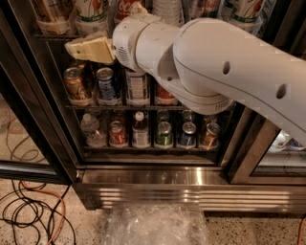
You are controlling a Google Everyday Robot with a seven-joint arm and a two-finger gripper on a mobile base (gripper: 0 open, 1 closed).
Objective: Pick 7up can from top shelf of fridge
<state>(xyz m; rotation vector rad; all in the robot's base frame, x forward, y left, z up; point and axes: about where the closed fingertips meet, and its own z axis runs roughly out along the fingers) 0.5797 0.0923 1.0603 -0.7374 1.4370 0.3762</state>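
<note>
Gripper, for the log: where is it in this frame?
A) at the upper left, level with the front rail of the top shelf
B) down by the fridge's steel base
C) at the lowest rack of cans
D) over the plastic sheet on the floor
A: the gripper is at the upper left of the fridge, level with the front rail of the top shelf and well above the steel base.

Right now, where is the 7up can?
The 7up can stands at upper left of the camera view on the top shelf, just left of the Coca-Cola can, with the pincer just below it.
</note>
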